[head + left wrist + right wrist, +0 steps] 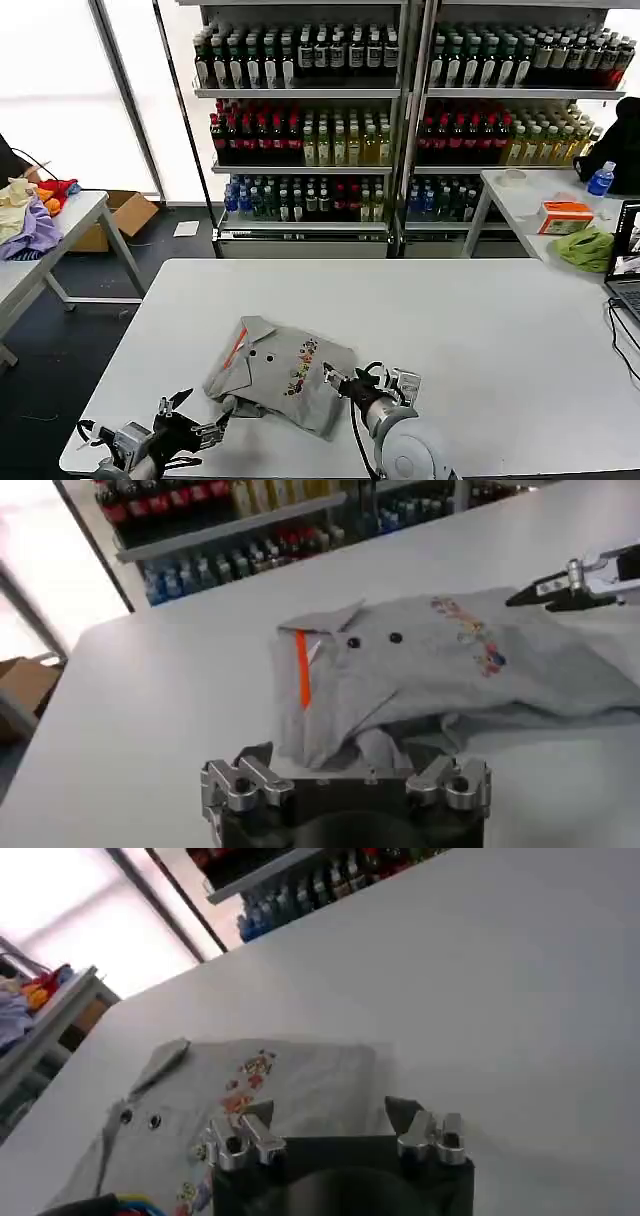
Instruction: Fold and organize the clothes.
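One of the clothes, a light grey collared shirt [285, 372] with buttons, an orange-red collar lining and a small multicoloured chest print, lies partly folded on the white table [450, 320] near its front edge. My left gripper [220, 418] is open at the shirt's near-left corner. In the left wrist view the shirt [440, 670] has its crumpled collar end just ahead of the gripper [348, 763]. My right gripper [333, 378] is open low over the shirt's right side by the print. The right wrist view has the shirt [290, 1083] under the gripper [330, 1114].
Shelves of bottles [310, 110] stand behind the table. A side table [60, 235] at the left carries purple, yellow and red garments. At the right, another table holds a green cloth [588, 247], an orange box [565, 215] and a blue bottle [600, 180]; a laptop [626, 255] and cables lie at the right edge.
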`<action>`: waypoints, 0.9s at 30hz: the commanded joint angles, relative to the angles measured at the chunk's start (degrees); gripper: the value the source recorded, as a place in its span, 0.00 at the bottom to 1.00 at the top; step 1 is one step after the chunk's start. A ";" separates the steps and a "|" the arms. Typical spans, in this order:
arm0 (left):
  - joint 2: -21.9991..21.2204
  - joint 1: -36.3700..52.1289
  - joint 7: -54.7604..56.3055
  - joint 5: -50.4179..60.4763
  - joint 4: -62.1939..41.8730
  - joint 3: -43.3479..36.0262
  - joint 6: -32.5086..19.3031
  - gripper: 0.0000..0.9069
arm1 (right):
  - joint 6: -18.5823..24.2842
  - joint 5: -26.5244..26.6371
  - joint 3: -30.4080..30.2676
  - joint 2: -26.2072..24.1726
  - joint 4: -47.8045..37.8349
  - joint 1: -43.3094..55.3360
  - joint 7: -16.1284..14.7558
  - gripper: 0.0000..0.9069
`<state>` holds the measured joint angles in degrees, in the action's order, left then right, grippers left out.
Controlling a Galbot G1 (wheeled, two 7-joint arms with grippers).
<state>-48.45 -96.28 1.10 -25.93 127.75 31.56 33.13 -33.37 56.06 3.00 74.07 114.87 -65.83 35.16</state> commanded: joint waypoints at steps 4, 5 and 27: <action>-0.84 3.16 -0.31 1.92 -4.82 -4.18 -0.07 1.00 | -0.02 -0.09 -1.23 0.50 -0.74 0.28 0.34 0.86; -0.84 3.44 -0.32 1.93 -5.39 -4.37 -0.08 1.00 | -0.03 -0.21 -1.42 0.52 -0.76 0.24 0.44 0.83; -1.19 7.16 0.86 -0.41 -8.07 -5.61 -0.09 1.00 | 0.02 -2.98 -1.23 -0.79 1.49 -1.12 0.21 0.00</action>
<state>-49.60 -90.14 1.58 -25.55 120.88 26.24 32.90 -33.39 54.41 1.81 73.56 115.88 -66.83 35.54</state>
